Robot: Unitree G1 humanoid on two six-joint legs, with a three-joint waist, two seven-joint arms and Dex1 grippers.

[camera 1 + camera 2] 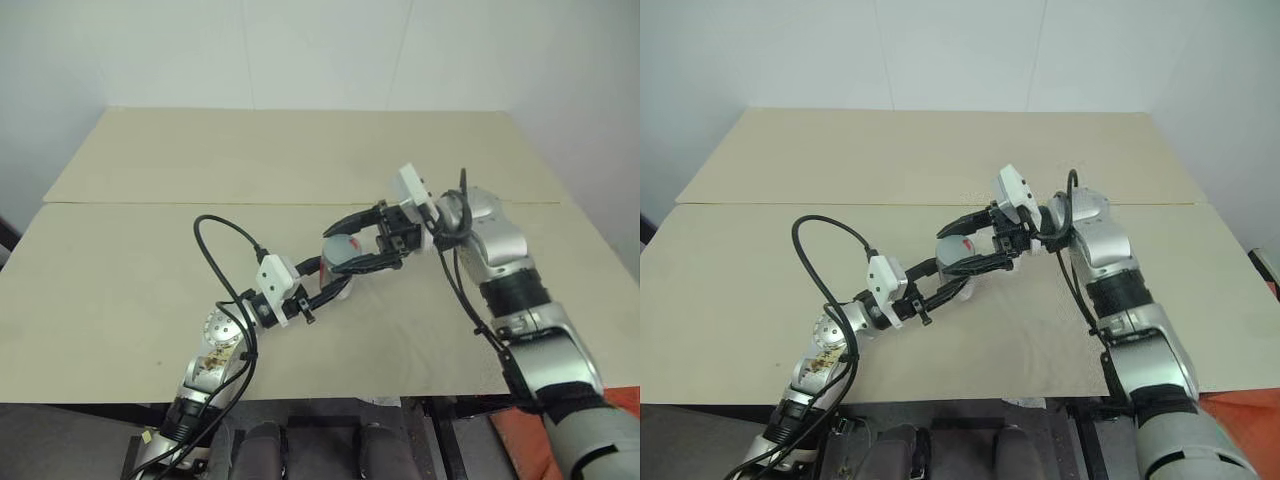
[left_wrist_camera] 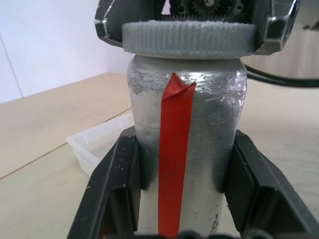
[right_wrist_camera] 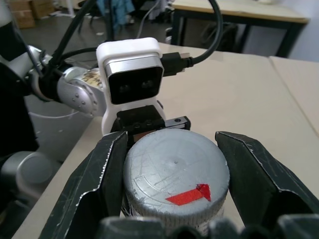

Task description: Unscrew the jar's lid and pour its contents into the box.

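The left claw (image 1: 335,285) clamps the jar (image 2: 187,144) by its body and holds it upright above the beige surface (image 1: 150,300), near its middle. The right claw (image 1: 352,245) grips the grey lid (image 3: 175,185), which sits on the jar's top. The clear box (image 2: 97,144) lies on the surface just behind the jar.

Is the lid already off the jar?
No: in the left wrist view the lid sits on top of the jar, with the right gripper closed around it.
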